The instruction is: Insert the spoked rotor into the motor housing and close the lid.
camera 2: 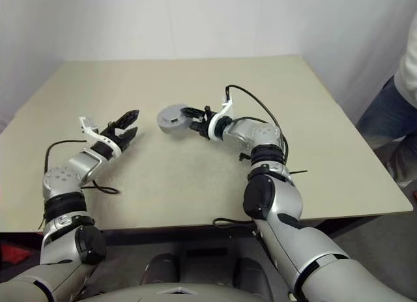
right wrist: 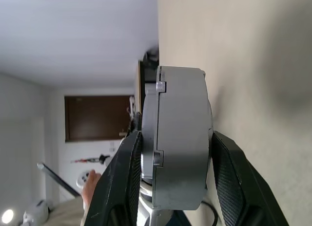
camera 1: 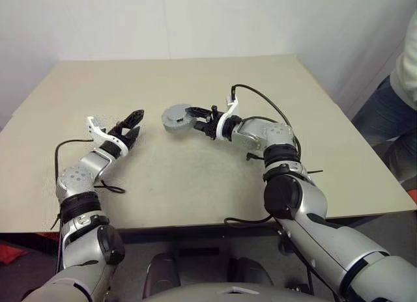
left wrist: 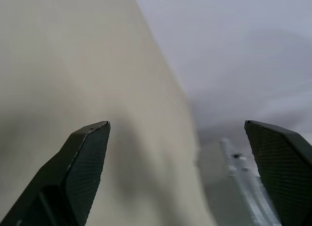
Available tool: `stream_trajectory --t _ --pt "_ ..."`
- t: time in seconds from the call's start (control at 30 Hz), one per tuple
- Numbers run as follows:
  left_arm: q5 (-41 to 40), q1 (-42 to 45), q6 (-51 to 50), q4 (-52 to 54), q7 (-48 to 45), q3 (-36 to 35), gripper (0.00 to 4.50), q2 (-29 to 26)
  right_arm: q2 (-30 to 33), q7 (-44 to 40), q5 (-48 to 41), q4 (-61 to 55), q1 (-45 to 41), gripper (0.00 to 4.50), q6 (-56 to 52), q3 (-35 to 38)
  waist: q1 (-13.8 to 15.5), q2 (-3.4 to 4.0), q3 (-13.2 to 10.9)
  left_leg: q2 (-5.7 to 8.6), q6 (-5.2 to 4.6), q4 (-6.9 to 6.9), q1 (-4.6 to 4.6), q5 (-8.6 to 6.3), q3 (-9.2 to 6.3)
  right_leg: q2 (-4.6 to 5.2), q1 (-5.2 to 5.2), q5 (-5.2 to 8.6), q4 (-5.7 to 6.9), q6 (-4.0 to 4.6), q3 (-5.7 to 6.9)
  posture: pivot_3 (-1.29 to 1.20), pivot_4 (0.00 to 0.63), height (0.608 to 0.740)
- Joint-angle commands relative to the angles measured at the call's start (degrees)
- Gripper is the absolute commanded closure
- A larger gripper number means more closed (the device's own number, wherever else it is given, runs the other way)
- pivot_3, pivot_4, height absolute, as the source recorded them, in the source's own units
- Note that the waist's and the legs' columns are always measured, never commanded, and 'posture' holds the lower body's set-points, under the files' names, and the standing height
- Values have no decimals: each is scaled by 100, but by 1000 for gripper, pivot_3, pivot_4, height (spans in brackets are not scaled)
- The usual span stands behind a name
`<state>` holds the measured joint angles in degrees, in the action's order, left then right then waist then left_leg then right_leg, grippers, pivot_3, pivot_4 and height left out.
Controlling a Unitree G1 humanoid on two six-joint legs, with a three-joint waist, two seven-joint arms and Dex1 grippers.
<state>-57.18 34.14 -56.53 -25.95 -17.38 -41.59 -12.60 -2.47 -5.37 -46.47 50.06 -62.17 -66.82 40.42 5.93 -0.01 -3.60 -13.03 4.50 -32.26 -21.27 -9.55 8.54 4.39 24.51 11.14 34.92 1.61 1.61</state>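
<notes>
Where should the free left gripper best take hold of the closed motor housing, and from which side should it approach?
Probably the bare rounded rim of the motor housing, from the robot's left. The right gripper clamps it across its flat faces from the right, above the table, so that far edge stays exposed toward the open left gripper.

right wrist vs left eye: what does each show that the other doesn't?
Right wrist view alone: the seam between the lid and the motor housing, seen edge-on and closed, with a black finger pressed against each flat face; also a person's hand behind.

Left eye view alone: the left gripper open and holding nothing, apart from the assembly, and the whole table.

Shared: the right gripper clamping the closed grey motor above the tabletop.
</notes>
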Motion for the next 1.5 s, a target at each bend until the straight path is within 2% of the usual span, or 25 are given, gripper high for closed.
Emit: stream_trajectory --t 0.03,0.47,0.67,0.77,0.9,0.93,1.13,1.23,1.47,1.5 --pt "-613 234 -537 -133 24 -57 20 117 -59 -125 -436 -531 -187 2460 -246 -17 8 0 0 0 0 -1 0 0 0 0 0 -1 0 0 0 0 0 740" --pt "-925 343 -1066 -136 -288 471 20 421 -127 25 -484 -988 67 2460 -390 -99 25 -1 0 -2 2 -5 -1 1 0 0 -1 -14 -2 -11 0 0 0 740" --pt "-618 571 -472 -397 -472 692 20 506 -138 51 -480 -1096 125 2460 -368 -128 24 -2 -1 -2 2 -7 -1 2 -1 0 -2 -15 -1 -10 0 0 0 740" --pt "-649 649 -292 -541 -526 665 639 558 -131 65 -455 -1129 153 2460 -346 -154 24 -2 -1 0 3 -8 2 2 -1 1 -7 -15 -2 -10 -1 0 0 740" --pt "-688 647 -231 -555 -576 676 1887 570 -114 85 -428 -1148 194 2460 -311 -173 26 -2 -1 0 2 -8 1 2 -2 1 -7 -23 -2 -22 -1 0 0 740" --pt "-707 643 -224 -561 -579 666 2063 568 -108 91 -426 -1144 203 2460 -297 -181 25 -2 -1 0 2 -8 1 2 -2 1 -7 -23 -2 -22 -1 0 0 740" --pt "-730 614 -198 -586 -537 669 2163 547 -73 83 -339 -1144 240 2460 -198 -343 25 -2 0 0 2 -12 2 2 -2 1 -7 -24 -1 -21 -2 0 0 740" --pt "-674 617 -167 -592 -488 705 2163 565 -58 -174 -313 -1268 329 2460 -124 -539 26 -2 -1 0 2 -14 2 2 -2 1 -10 -24 -1 -20 -2 0 0 740" --pt "-607 582 -64 -568 -461 733 2163 571 25 -48 113 -1252 431 139 539 -914 30 -2 -1 0 2 -20 2 2 -3 2 -12 -25 0 -18 -2 0 0 740" --pt "-585 576 -29 -561 -459 736 2163 569 37 -64 174 -1251 445 65 609 -976 30 -2 -1 0 2 -21 2 2 -3 2 -12 -25 0 -18 -2 0 0 740"
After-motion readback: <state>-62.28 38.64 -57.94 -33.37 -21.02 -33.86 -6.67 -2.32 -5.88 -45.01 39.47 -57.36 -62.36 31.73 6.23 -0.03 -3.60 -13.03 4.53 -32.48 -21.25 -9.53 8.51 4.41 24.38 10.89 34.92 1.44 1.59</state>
